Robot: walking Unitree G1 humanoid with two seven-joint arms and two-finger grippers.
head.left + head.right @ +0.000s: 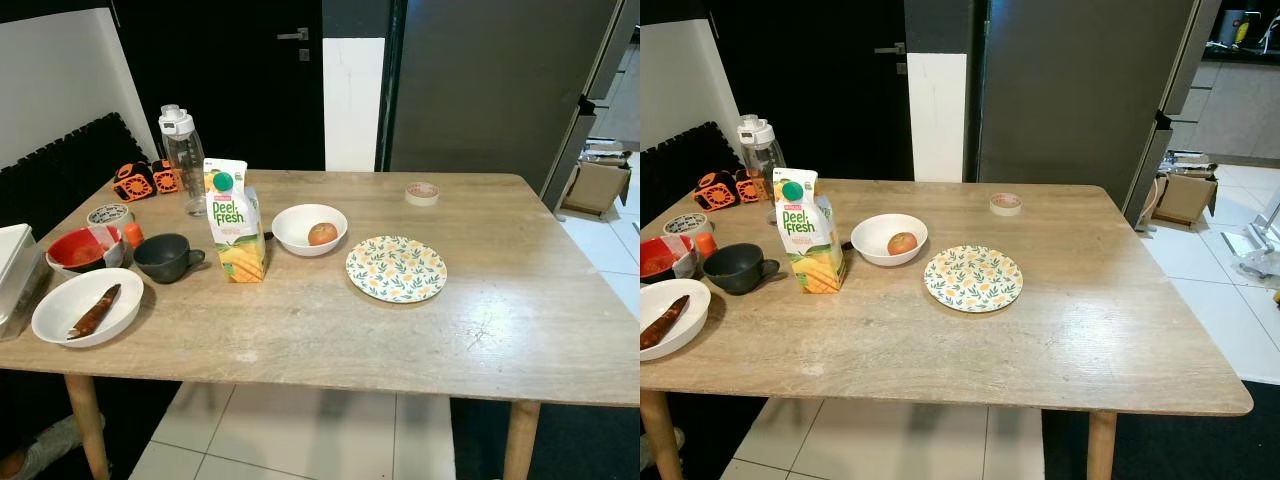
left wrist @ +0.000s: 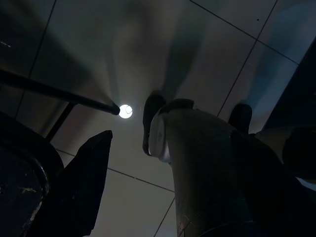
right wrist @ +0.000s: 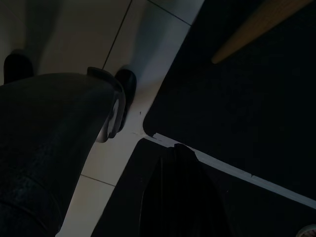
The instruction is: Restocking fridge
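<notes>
Deel Fresh orange juice carton (image 1: 236, 222) stands upright on the wooden table (image 1: 480, 330), just left of the white apple bowl (image 1: 309, 229). Both grippers hang below, finger state unclear.

Yellow-flowered plate (image 1: 396, 268), orange-and-white juice carton (image 1: 234, 222), red bowl (image 1: 82, 248), pale wooden table (image 1: 420, 340).
</notes>
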